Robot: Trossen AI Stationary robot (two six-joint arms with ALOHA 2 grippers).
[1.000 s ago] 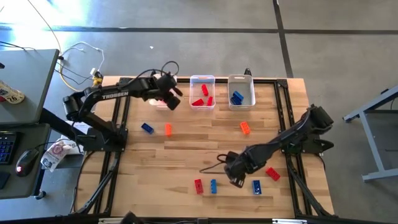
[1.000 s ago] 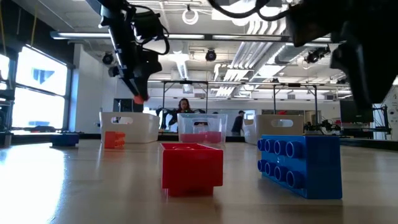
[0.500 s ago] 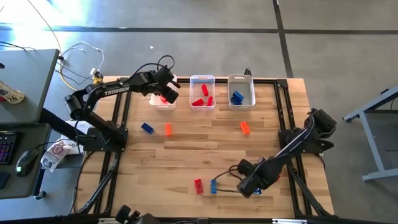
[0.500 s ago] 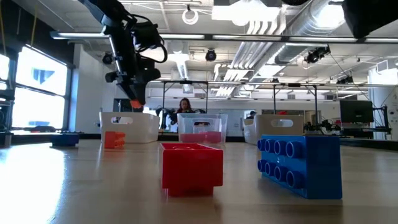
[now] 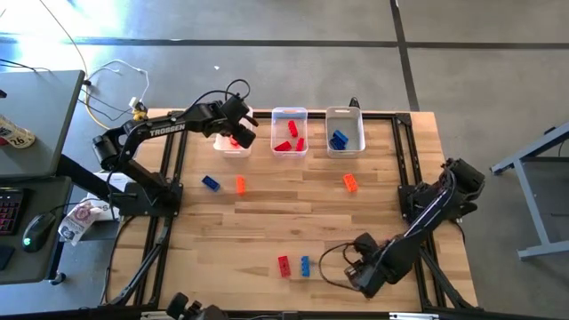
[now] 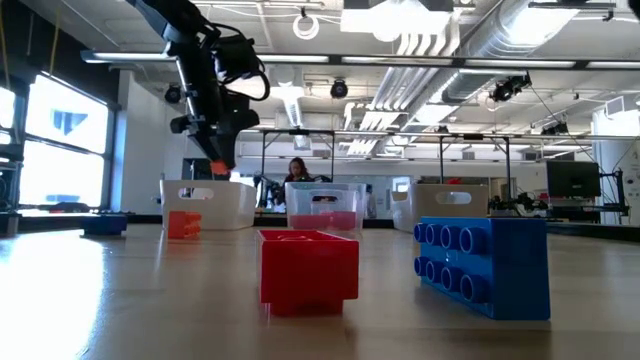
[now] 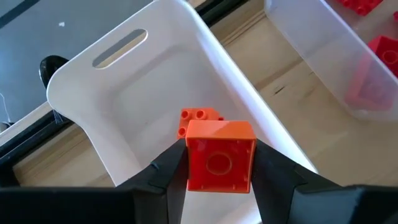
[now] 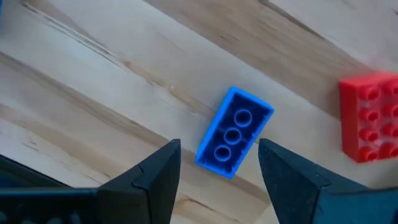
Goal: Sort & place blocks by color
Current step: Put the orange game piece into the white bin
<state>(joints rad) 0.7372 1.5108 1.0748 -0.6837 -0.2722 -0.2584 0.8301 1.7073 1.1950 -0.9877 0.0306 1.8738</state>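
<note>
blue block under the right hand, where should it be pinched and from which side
Across its two long sides, coming straight down from above. The blue block lies flat on the table, studs down, long and narrow. The right hand is open above it, fingers either side; the short span fits between them. The red block lies apart, off one end.

Red brick [image 8: 367,121] near blue brick [image 8: 234,135]; other sides bare tbl.

Pale, matt wooden plank table top [image 5: 293,213] with visible grain. Glossy, smooth orange plastic brick [image 7: 219,163] between matt dark plastic fingers [image 7: 166,179]. Translucent, satin-smooth white plastic bin [image 7: 124,93]. Glossy studded blue plastic brick [image 8: 234,135].
</note>
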